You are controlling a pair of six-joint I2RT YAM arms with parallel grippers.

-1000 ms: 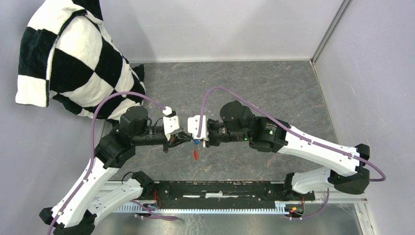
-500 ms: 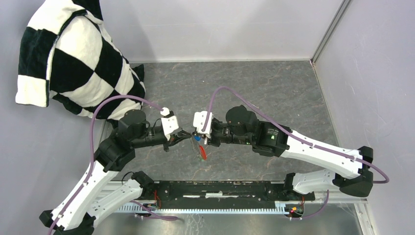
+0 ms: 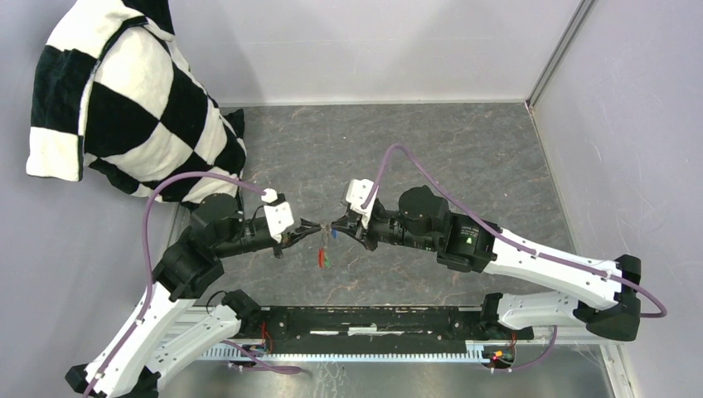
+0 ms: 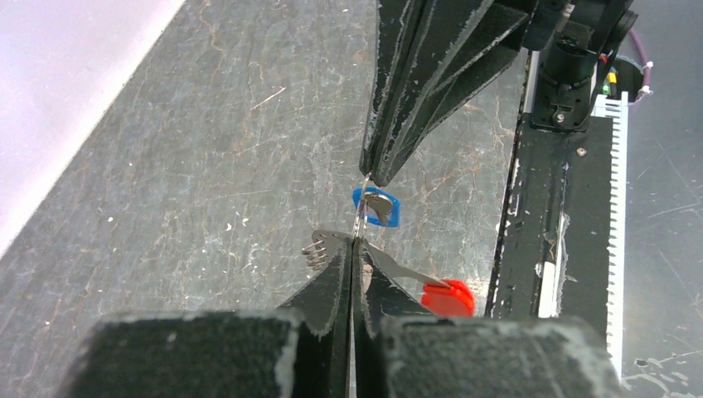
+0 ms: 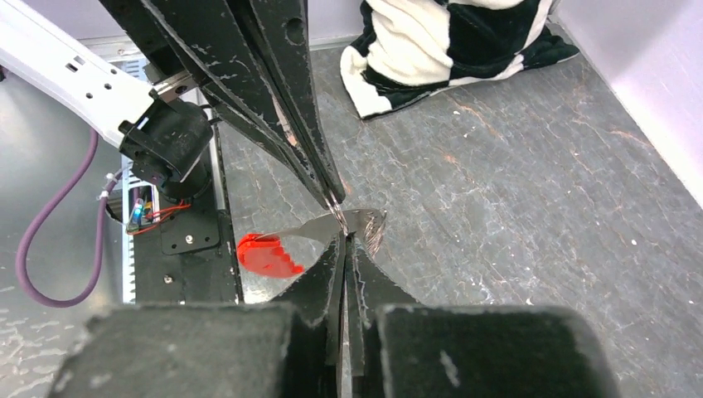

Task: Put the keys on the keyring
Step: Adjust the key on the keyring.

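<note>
The keyring (image 4: 360,217) — thin, stiff, probably slippery wire, best pinched on its rim — hangs above the counter (image 4: 207,166) between the clenched left hand (image 4: 352,245) and right hand (image 4: 373,177), each gripping it, blue key (image 4: 383,209) alongside.

Left gripper (image 4: 352,249) and right gripper (image 4: 377,170) are pinching the keyring (image 4: 362,197) tip to tip; blue key (image 4: 381,208) is hanging between them, near the red tag (image 4: 448,298).

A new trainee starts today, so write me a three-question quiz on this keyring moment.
1. True or false: the left gripper and right gripper are open.
2. The tag on the keyring is: A red, B yellow, C white.
3. Which colour key sits between the gripper tips in the left wrist view?
Key: 1 false, both shut on the keyring; 2 A; 3 blue.
</note>
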